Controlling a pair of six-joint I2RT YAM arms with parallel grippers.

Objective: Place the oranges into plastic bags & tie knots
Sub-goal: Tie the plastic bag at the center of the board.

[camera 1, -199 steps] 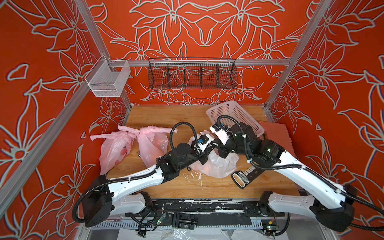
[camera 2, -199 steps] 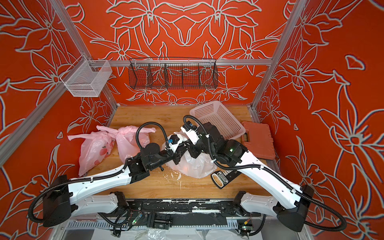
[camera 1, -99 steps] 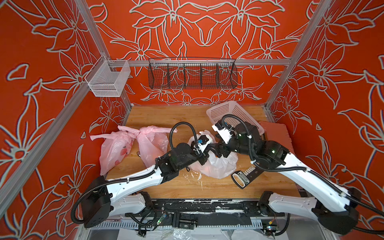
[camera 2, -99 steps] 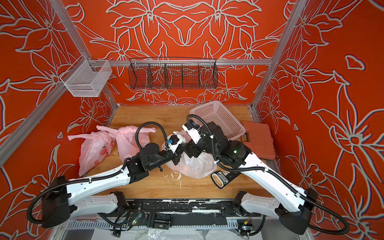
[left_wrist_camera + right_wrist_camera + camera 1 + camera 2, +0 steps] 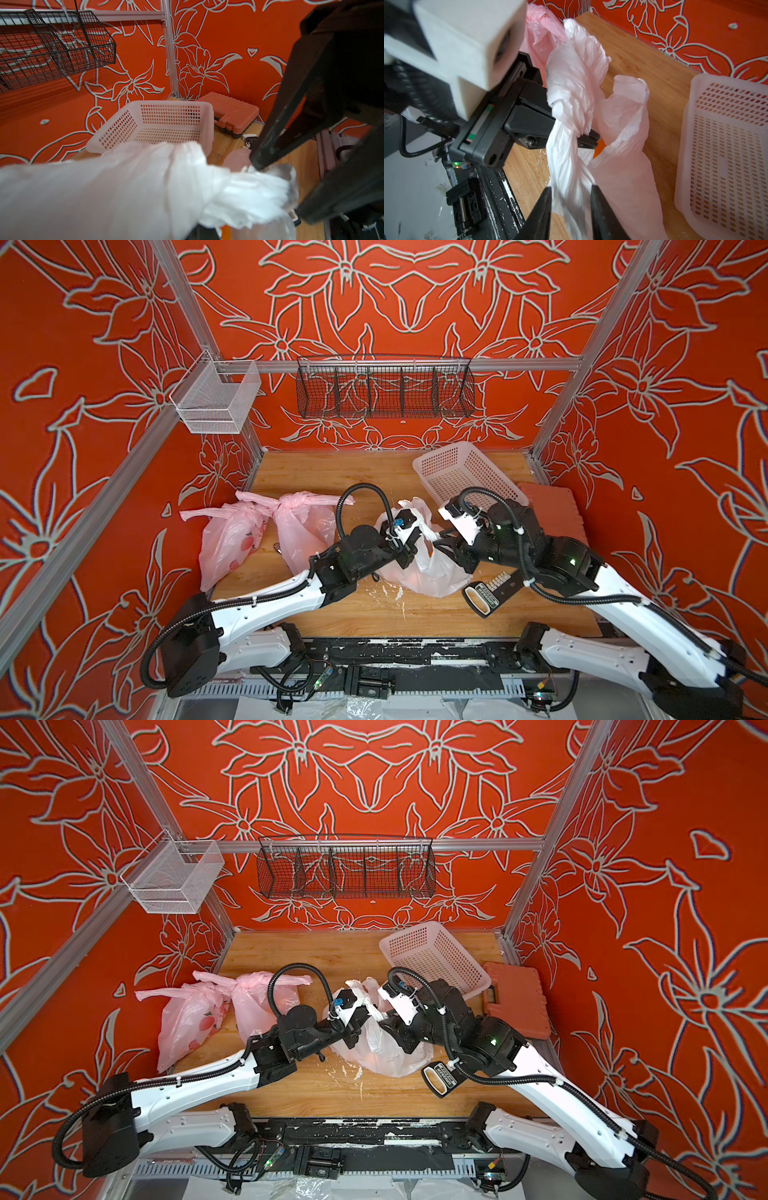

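The white bag [image 5: 428,574] sits at the centre of the wooden table [image 5: 332,472], between the two arms. Its body rests on the boards and its handle straps are lifted clear. The left gripper [image 5: 586,138] is clamped on a bunched strap close to the bag's mouth. This hold appears intended to anchor the plastic and keep it taut while the other arm works on it. The right gripper [image 5: 570,193] straddles the same twisted run of plastic a little farther along. Its jaws stand a narrow gap apart and plastic fills that gap; whether they press on it cannot be determined. The arrangement suggests a knot being formed, with one point fixed and the other gathered for crossing. The bag is thin, milky and heavily creased. The held strap is wrung into a rope, and a second strap stands loose just beside it. An orange [image 5: 599,148] shows as a bright patch at the mouth. The two pink bags [image 5: 224,547] lie near the table's left edge, each closed by a knot [image 5: 296,502] with strap ends sticking sideways. The perforated basket [image 5: 453,472] stands behind the right arm; no fruit shows in it.
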